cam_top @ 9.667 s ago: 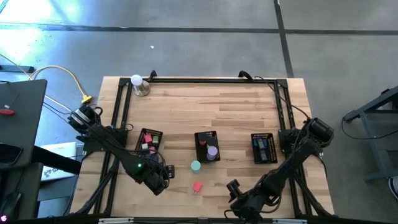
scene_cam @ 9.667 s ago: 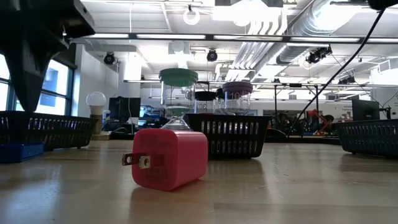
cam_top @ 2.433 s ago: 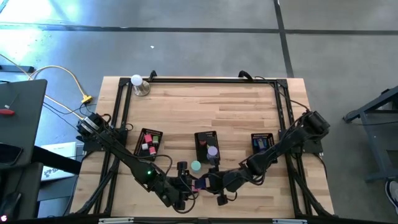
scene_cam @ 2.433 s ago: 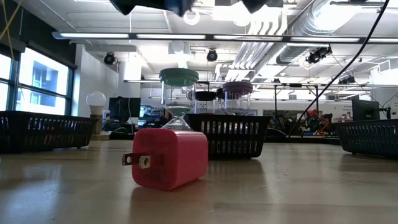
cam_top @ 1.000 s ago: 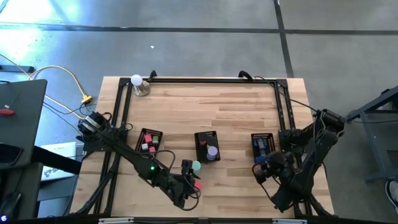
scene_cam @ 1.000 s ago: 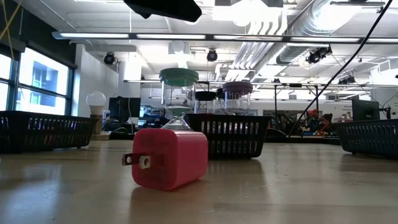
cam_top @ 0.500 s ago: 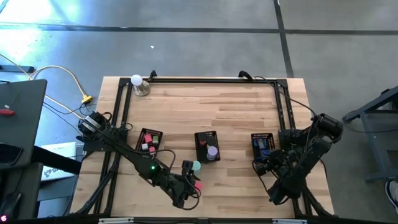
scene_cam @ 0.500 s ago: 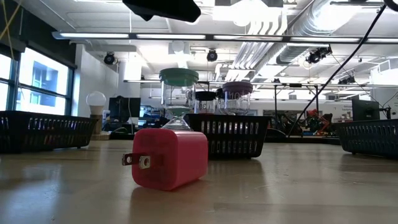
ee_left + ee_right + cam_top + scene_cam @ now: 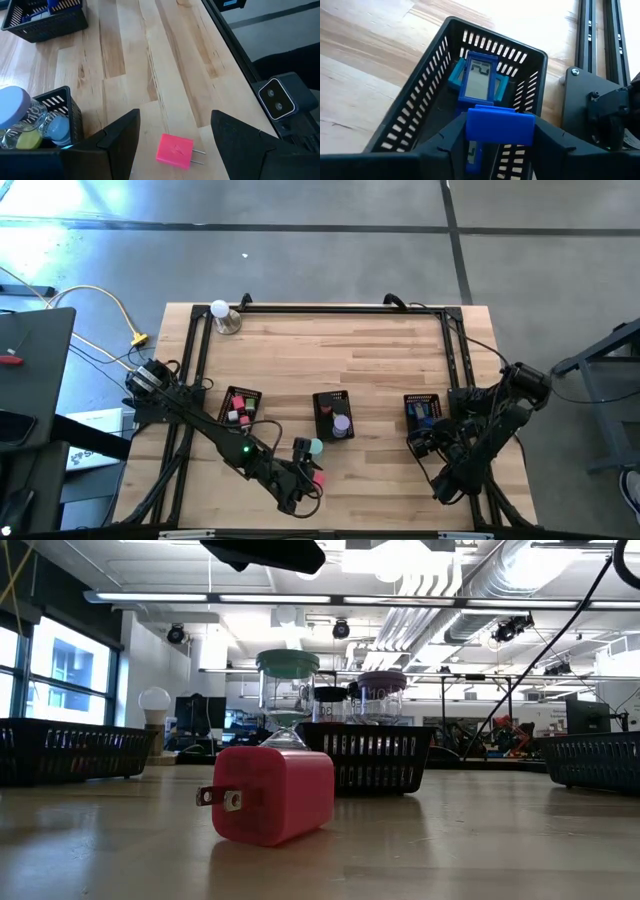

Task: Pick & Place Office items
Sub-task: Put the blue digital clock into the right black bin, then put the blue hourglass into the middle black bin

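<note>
From above, the left gripper [image 9: 300, 485] hovers near the wooden table's [image 9: 380, 350] front edge, the pink plug-in charger block [image 9: 317, 478] just beside it; the right gripper [image 9: 418, 442] sits at the front end of the right-hand black mesh tray [image 9: 424, 418]. At table height, the charger block [image 9: 268, 794] lies flat, prongs sideways. The left wrist view shows fingers [image 9: 122, 132] spread wide over the block [image 9: 175, 150] (a lightning mark on it). The right wrist view shows fingers [image 9: 447, 135] pinching a dark blue rectangular piece [image 9: 500, 125] above the tray [image 9: 410, 115], where a blue device's screen [image 9: 477, 80] reads two unclear digits.
</note>
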Robot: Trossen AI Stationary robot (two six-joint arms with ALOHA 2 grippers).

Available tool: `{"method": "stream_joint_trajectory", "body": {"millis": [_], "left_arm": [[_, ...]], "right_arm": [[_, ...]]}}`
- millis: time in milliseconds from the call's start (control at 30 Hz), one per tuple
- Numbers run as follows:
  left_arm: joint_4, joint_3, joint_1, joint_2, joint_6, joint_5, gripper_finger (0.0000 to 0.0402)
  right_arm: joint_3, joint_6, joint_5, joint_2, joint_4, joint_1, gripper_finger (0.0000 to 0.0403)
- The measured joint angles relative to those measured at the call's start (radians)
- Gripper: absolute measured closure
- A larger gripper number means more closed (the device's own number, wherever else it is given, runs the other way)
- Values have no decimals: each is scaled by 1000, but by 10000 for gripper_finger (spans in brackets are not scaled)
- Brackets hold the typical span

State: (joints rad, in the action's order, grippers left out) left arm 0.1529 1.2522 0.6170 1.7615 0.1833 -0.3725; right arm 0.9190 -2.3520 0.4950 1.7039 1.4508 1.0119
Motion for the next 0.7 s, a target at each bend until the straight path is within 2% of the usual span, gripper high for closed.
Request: {"method": "stream_joint_trajectory", "body": {"millis": [400,700], "left_arm": [[0,0,0,0,0,5,165],[0,0,0,0,5,6,165]], "right_arm": [[-19,3,26,0,-25,0,220],[-19,3,27,0,-28,0,222]]}}
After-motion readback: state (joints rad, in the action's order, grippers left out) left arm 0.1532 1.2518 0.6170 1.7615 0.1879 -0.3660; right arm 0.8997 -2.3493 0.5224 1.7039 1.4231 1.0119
